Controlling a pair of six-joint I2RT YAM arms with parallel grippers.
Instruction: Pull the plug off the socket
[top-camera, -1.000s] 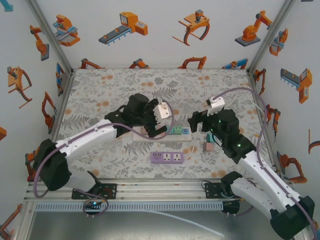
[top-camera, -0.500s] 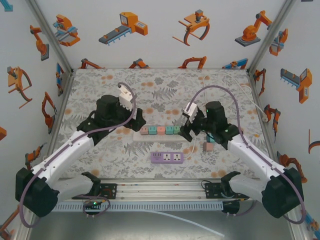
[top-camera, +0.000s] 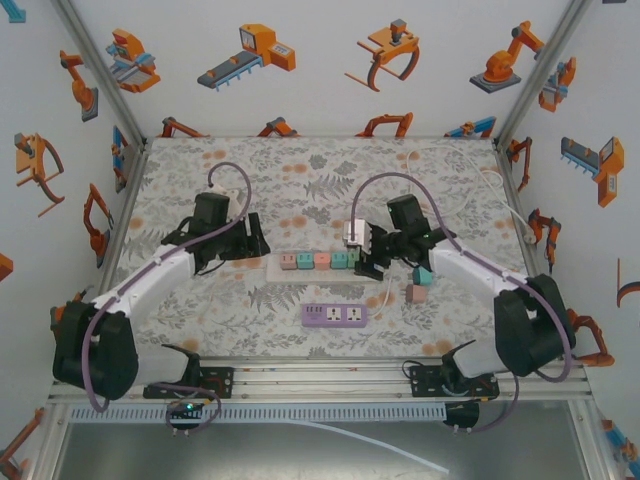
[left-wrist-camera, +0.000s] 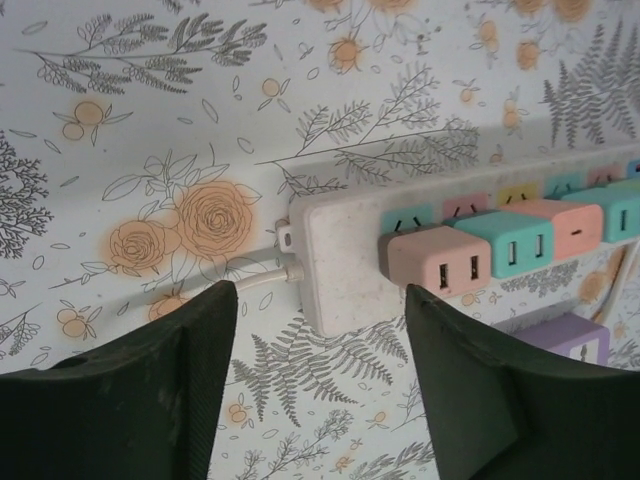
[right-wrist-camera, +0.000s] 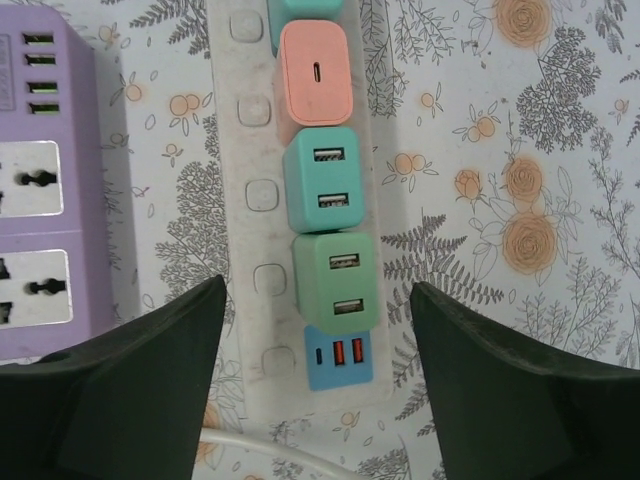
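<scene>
A white socket strip (top-camera: 325, 266) lies across the middle of the mat with a row of plugs in it. In the left wrist view its end (left-wrist-camera: 340, 250) carries a pink plug (left-wrist-camera: 440, 265), then a teal plug (left-wrist-camera: 515, 240). My left gripper (top-camera: 254, 241) (left-wrist-camera: 320, 295) is open, its fingers above and short of that left end without touching it. In the right wrist view a pink plug (right-wrist-camera: 318, 72), a teal plug (right-wrist-camera: 322, 180) and a green plug (right-wrist-camera: 337, 280) sit above a blue USB panel (right-wrist-camera: 338, 355). My right gripper (top-camera: 367, 258) (right-wrist-camera: 317, 290) is open above the green plug.
A purple socket strip (top-camera: 335, 315) (right-wrist-camera: 40, 190) lies just in front of the white one. A small pink and teal block (top-camera: 418, 290) stands to the right. The strip's white cable (top-camera: 388, 296) (right-wrist-camera: 260, 450) trails off its left end. Printed walls enclose the mat.
Both arms have dropped from a raised pose over the strip. The left gripper moved out toward the strip's left end, the right gripper down toward its right end.
</scene>
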